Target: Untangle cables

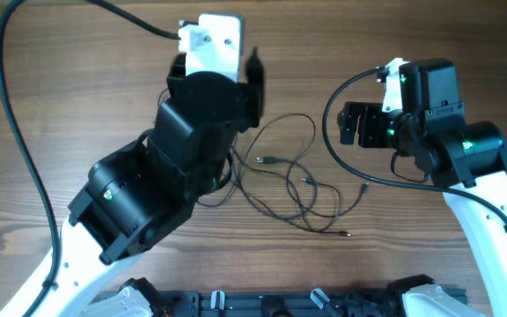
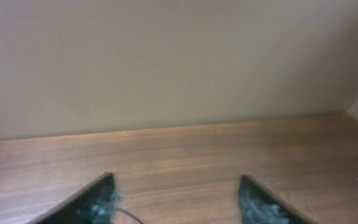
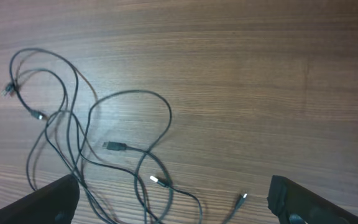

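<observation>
several black cables (image 3: 114, 147) lie tangled on the wooden table (image 1: 77, 53).

We take the dark plug (image 3: 112, 146) lying flat on the wooden table (image 3: 260, 74) as our mark. Around it the cables (image 3: 59, 114) loop and cross, with most of the tangle to its left and above it. A brighter plug (image 3: 157, 181) lies just below and right of it, and a third (image 3: 242, 199) lies farther right. Below our mark, the right gripper (image 3: 174, 186) spreads its fingers (image 3: 48, 202) wide apart.
</observation>
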`<state>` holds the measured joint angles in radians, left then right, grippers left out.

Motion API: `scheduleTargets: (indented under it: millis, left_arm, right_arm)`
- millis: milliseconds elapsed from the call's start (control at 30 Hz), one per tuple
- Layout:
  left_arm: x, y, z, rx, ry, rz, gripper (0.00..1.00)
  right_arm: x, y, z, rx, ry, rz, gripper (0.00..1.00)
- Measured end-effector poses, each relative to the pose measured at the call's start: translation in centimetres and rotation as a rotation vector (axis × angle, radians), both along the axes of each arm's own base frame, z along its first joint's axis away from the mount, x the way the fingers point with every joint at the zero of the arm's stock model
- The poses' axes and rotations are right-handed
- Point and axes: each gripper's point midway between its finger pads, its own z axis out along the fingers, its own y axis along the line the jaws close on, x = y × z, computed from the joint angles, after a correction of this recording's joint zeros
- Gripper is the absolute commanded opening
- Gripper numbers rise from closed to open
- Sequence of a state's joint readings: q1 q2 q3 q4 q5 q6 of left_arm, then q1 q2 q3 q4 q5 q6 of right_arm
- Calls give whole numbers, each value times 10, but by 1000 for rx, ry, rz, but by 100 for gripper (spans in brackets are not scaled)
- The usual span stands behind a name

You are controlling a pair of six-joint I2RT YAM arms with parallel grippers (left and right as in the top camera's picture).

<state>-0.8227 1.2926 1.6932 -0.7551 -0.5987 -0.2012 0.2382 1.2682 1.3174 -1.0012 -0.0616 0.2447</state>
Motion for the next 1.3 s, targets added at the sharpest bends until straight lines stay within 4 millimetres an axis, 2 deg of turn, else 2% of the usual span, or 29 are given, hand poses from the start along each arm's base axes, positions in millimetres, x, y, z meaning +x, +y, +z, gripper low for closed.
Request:
scheduleTargets:
  millis: [100,200,367,533,633,733,933,1167,1300]
  left_arm:
    - [-2,6,-12,9,50,19,99]
    - [-1,21,-26,7,107,75,100]
    - [6,75,-54,-18,229,261,100]
    - [2,111,-80,-27,366,337,100]
    - [-3,139,-97,-50,463,394,100]
    - [-4,164,-104,-89,507,459,100]
    - [-4,183,-107,-122,525,511,100]
    - [-7,183,-110,-121,546,509,100]
    - [-9,183,-111,-118,556,508,100]
  right_arm:
    - [-2,6,0,-2,-6,69,100]
    - [-5,16,1,11,-11,151,100]
    - [-8,37,9,95,-33,264,100]
    - [-10,64,23,227,-65,369,100]
    - [-7,73,23,281,-55,391,100]
    - [0,86,20,341,-38,417,100]
    - [17,130,0,430,10,484,100]
    - [28,211,-25,607,66,600,100]
    - [35,224,-49,645,141,558,100]
